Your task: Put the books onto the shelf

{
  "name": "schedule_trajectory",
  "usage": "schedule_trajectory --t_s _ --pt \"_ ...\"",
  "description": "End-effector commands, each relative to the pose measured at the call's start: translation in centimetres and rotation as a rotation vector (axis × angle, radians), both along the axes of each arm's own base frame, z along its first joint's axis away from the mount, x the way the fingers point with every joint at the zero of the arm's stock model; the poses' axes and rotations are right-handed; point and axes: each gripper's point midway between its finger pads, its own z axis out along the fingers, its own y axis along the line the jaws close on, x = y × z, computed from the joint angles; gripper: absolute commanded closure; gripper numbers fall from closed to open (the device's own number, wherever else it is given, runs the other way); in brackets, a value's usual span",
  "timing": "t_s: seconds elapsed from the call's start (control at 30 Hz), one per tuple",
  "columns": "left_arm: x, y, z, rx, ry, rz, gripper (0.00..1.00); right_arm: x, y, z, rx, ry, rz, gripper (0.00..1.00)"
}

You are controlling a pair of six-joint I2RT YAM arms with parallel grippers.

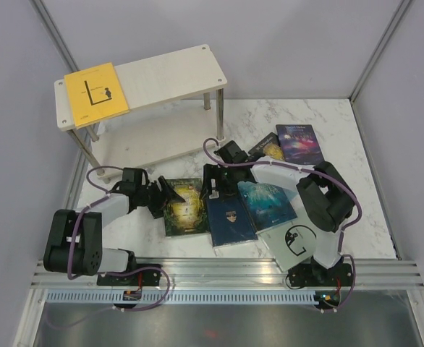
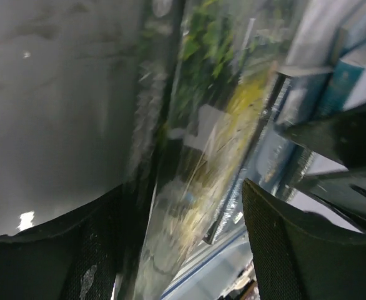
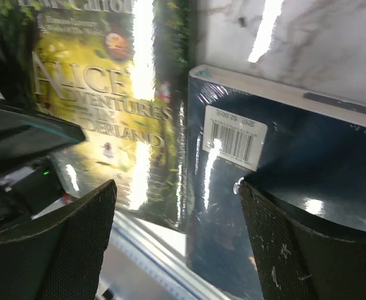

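The shelf (image 1: 176, 72) stands at the back left with a yellow book (image 1: 95, 92) lying on its top board. The green book (image 1: 183, 207) (image 2: 214, 125) (image 3: 95, 94), navy book (image 1: 230, 218) (image 3: 308, 150) and teal book (image 1: 268, 202) lie side by side on the table. My left gripper (image 1: 165, 195) (image 2: 183, 250) is open at the green book's left edge, the blurred cover between its fingers. My right gripper (image 1: 213, 191) (image 3: 177, 244) hangs open over the seam between the green and navy books, holding nothing.
A pale grey book with a black "G" (image 1: 295, 242) lies by the right arm's base. A black book with a gold disc (image 1: 266, 147) and a purple galaxy book (image 1: 299, 143) lie at the back right. Grey walls enclose the marble table (image 1: 357, 166).
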Motion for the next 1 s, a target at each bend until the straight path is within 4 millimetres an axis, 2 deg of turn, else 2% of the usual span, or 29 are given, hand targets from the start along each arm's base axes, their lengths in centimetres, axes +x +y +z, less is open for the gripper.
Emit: schedule_trajectory --t_s 0.0,0.07,0.17,0.2,0.23,0.3,0.47,0.5,0.57,0.6,0.67,0.7,0.77,0.8,0.83,0.87,0.93,0.97 --pt "-1.3 -1.8 -1.4 -0.103 -0.026 -0.034 0.27 -3.3 -3.0 -9.5 -0.210 0.122 0.017 0.14" --pt "-0.9 -2.1 0.0 -0.128 -0.086 -0.040 0.31 -3.3 -3.0 -9.7 -0.212 0.125 0.019 0.14" --pt "-0.6 -2.3 1.6 -0.153 -0.129 -0.034 0.48 -3.4 -3.0 -9.7 -0.210 0.128 0.019 0.14" --pt "-0.6 -2.3 2.4 -0.157 -0.151 -0.034 0.61 -3.4 -3.0 -9.7 -0.211 0.128 0.020 0.14" --pt "-0.6 -2.3 2.8 -0.158 -0.162 -0.032 0.69 -3.5 -3.1 -9.6 -0.212 0.130 0.019 0.14" --pt "-0.8 -2.2 3.7 -0.154 -0.173 -0.032 0.98 -3.6 -3.2 -9.3 -0.208 0.124 0.021 0.14" --pt "-1.2 -1.3 6.1 -0.077 -0.208 -0.041 0.98 -3.6 -3.6 -7.2 -0.185 0.075 0.027 0.15" --pt "-1.2 -1.0 7.6 -0.057 -0.240 -0.045 0.98 -3.7 -3.8 -6.4 -0.181 0.057 0.027 0.15" --pt "-1.3 -0.9 9.4 -0.050 -0.275 -0.047 0.98 -3.8 -4.0 -5.6 -0.172 0.040 0.022 0.15" --pt "-1.0 -0.9 11.3 -0.053 -0.320 -0.052 0.98 -4.1 -4.3 -5.4 -0.171 0.040 0.021 0.15" --pt "-1.6 -0.9 13.6 -0.057 -0.359 -0.058 0.98 -4.0 -4.1 -3.6 -0.136 0.013 0.004 0.14" --pt "-1.4 -0.9 15.7 -0.060 -0.407 -0.067 0.98 -4.0 -4.0 -2.9 -0.117 0.003 0.000 0.14" --pt "-1.9 -0.9 18.0 -0.064 -0.446 -0.076 0.98 -3.8 -3.0 0.2 -0.035 -0.050 -0.003 0.13" --pt "-2.1 -1.1 18.8 -0.077 -0.460 -0.086 0.98 -3.7 -2.4 1.5 0.003 -0.069 0.002 0.13" --pt "-2.2 -1.2 19.5 -0.087 -0.472 -0.093 0.98 -3.5 -1.8 3.8 0.062 -0.105 0.000 0.12" --pt "-2.6 -1.5 20.3 -0.108 -0.488 -0.107 0.98 -3.5 -1.4 5.0 0.100 -0.117 0.000 0.12" --pt "-2.7 -1.7 21.8 -0.129 -0.513 -0.107 0.98 -3.3 -0.2 9.0 0.213 -0.175 0.005 0.10" --pt "-2.8 -1.7 22.2 -0.135 -0.521 -0.104 0.98 -3.2 0.1 10.1 0.247 -0.178 -0.009 0.09"
